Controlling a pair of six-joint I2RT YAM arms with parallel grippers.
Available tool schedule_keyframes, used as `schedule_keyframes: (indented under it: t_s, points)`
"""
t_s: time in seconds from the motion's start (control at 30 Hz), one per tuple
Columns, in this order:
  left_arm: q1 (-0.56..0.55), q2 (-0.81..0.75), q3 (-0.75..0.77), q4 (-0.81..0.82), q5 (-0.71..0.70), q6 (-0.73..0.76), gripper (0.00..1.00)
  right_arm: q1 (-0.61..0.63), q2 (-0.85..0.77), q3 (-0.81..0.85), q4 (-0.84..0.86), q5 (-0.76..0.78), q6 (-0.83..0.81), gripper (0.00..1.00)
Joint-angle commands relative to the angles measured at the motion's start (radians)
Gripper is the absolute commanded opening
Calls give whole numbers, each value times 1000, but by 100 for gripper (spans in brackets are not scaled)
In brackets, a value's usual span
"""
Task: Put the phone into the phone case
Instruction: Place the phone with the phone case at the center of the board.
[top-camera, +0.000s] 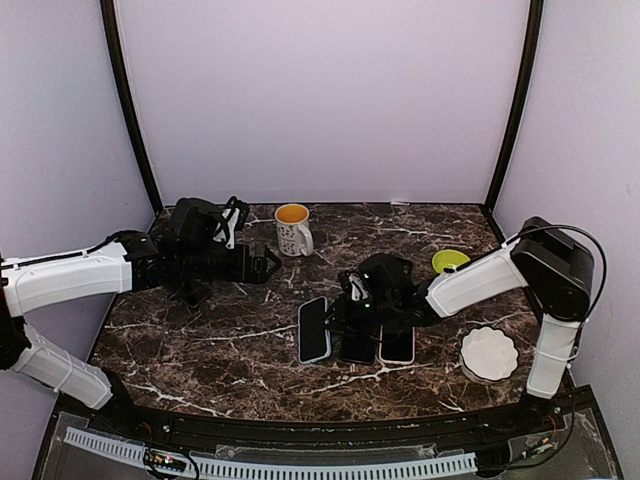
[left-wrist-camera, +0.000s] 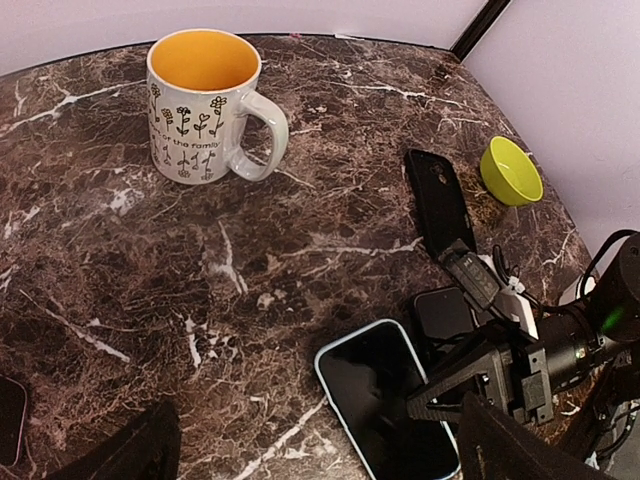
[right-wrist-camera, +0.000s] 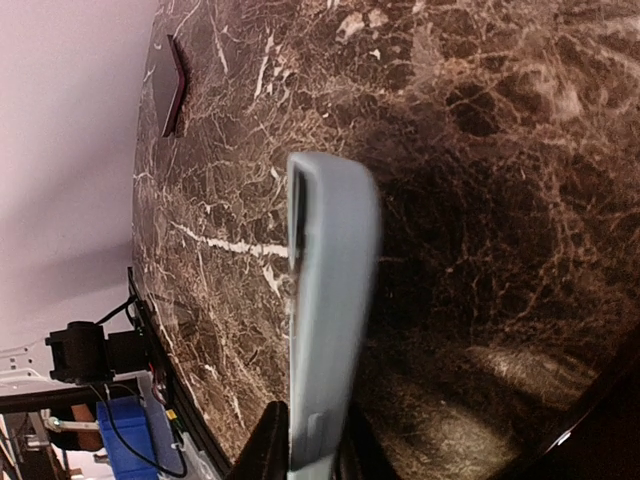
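On veined marble (top-camera: 200, 340), seemingly matte case (right-wrist-camera: 335, 300)

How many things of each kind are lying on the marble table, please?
Phones or cases: 4 (blue-rimmed slab, two black slabs, pale-rimmed slab)
Mug: 1
Green bowl: 1
White dish: 1
Dark red slab apart from the rest, kind unclear: 1
Total: 8
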Motion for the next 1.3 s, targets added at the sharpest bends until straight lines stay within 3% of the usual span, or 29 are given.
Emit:
schedule_keyframes:
  t_s: [0.0,0.23,0.4,0.73,0.93,1.07,1.17,1.27]
  points:
    - [10,-1,-12,-10,8,9,99,-2,20,20,-4,46,15,28]
    - [21,9,-16,-10,17,18,99,6,-14,17,-115,119,-11,43]
    - [29,17,-16,-8,29,26,99,28,-35,56,-231,167,-46,47]
    - [52,25,-12,-20,88,48,99,65,-152,258,-623,396,-227,55]
    - [106,61,38,-145,61,28,99,25,-212,453,-929,705,-425,75]
    - [158,53,48,-206,28,-10,99,-86,-201,464,-972,807,-500,89]
    - [168,39,40,-247,-19,-44,99,-174,-150,469,-942,820,-545,85]
    - [172,13,25,-278,-64,-66,99,-257,-68,490,-911,823,-567,62]
